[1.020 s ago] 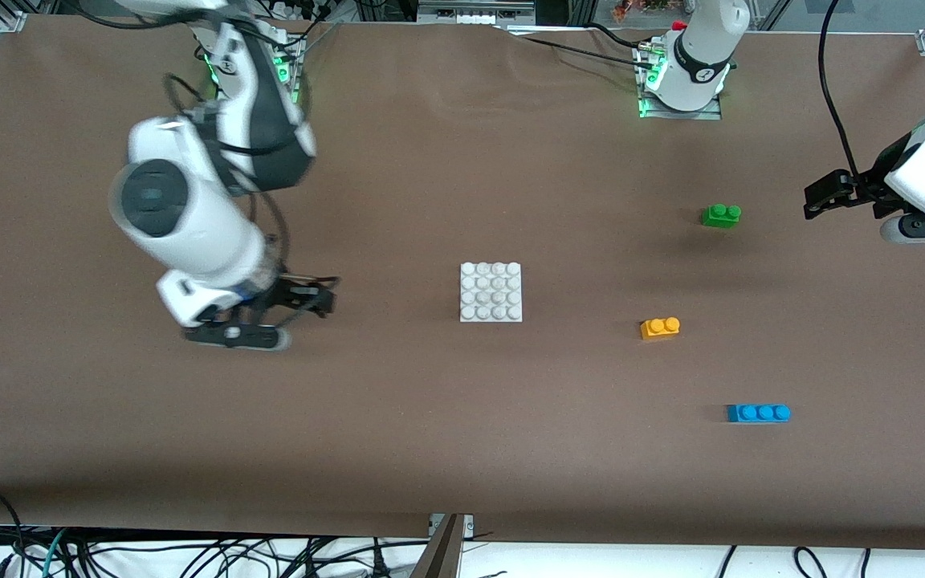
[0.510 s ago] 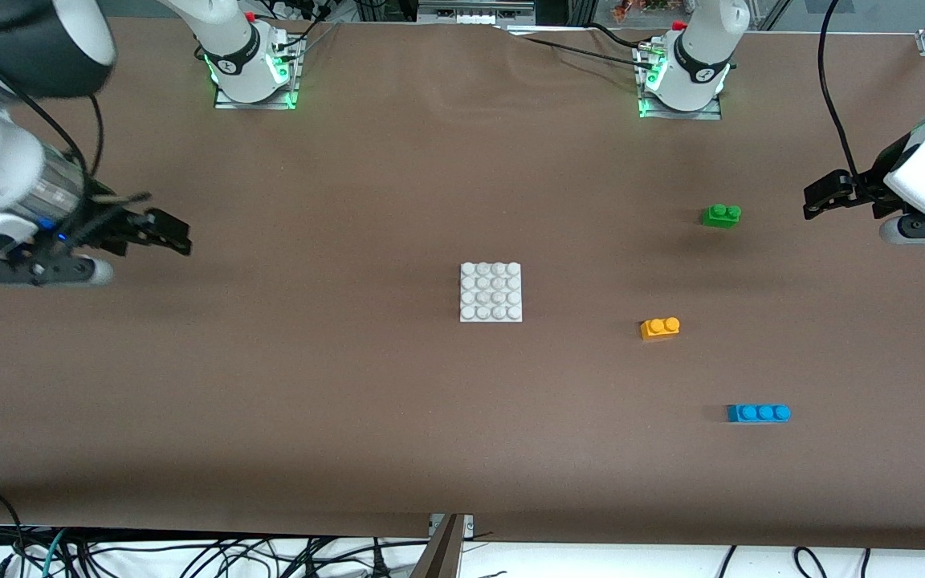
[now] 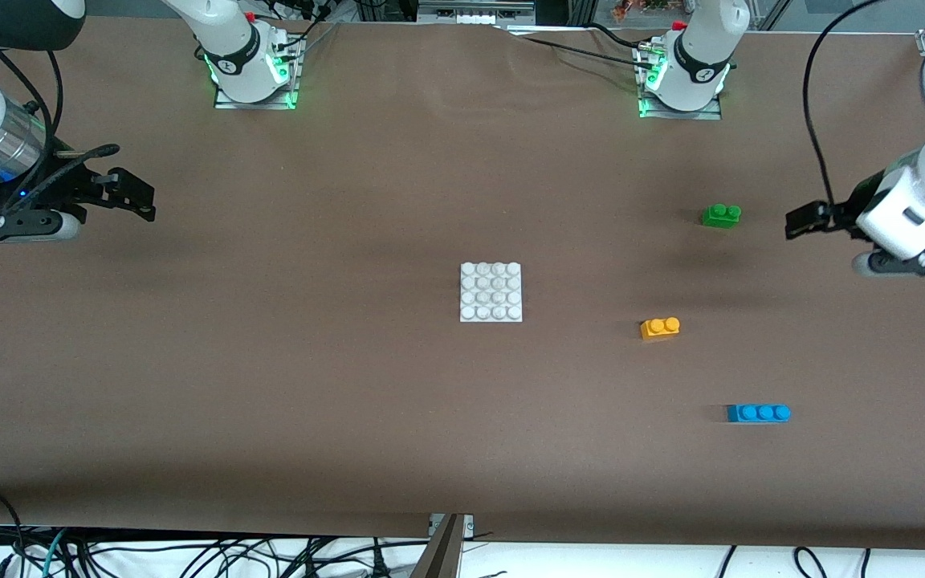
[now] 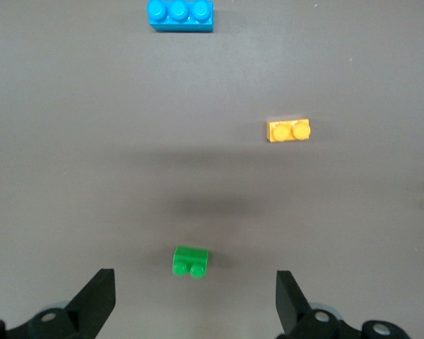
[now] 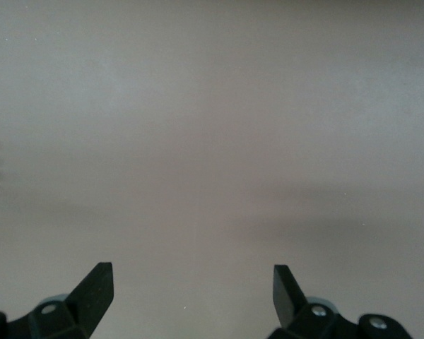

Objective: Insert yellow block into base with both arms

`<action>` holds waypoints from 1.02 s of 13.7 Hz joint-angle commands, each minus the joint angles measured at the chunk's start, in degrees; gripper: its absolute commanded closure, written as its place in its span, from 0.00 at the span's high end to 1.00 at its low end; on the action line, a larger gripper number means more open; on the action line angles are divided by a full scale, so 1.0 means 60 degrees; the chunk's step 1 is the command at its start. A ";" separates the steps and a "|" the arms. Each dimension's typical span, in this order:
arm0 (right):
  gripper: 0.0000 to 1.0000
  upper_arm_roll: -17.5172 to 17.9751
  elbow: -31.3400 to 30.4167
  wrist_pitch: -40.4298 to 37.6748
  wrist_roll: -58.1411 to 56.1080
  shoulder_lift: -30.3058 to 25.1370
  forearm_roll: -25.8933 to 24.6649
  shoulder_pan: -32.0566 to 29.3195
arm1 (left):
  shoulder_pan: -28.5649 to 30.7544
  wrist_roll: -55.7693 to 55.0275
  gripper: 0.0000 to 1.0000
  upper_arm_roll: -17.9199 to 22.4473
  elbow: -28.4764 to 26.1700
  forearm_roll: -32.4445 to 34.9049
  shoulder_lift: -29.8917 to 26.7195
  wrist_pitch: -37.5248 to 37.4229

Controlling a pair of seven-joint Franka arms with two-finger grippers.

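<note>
At the upper left of the front view the right claw hangs over bare brown worktop at the right arm's end, and its own wrist view shows the two black fingers spread wide with nothing between them and nothing but cloth below; this arm looks to be waiting. In the middle of the frame lies the base, flat, studs up, its edges square to the frame. Right of centre and a little lower lies the yellow block, well apart from the base and toward the left arm's end of the worktop; it sits studs up, its long axis running across the frame, the two studs side by side and in line with the base's rows. It looks to be a small, light, rigid plastic brick with smooth and rather slippery sides, so a pinch across its short width on the two long flat faces, below the studs, should hold it best and leave the underside free for pressing on. Up and to the right sits the green brick, and toward the lower right the blue brick, both lying across the frame too. At the right edge the left claw hovers over the worktop just past the green brick, released and empty; in its wrist view the yellow block shows ahead of the spread fingers.
</note>
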 commanded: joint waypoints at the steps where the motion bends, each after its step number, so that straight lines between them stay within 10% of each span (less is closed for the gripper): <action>1: 1.00 0.0232 -0.0216 -0.0015 -0.0158 -0.0176 -0.0166 -0.0221 | -0.0023 0.0027 1.00 -0.0042 0.0086 -0.0226 0.0860 0.0784; 11: 1.00 0.0218 0.0165 -0.0015 0.0047 -0.0103 -0.0561 -0.0119 | -0.0844 -0.2830 1.00 -0.0774 -0.0016 -0.0109 0.3585 0.5207; 14: 1.00 0.0174 0.0180 -0.0001 0.0048 -0.0103 -0.0576 -0.0133 | -0.0844 -0.2757 1.00 -0.0774 -0.1271 -0.0094 0.3558 0.6524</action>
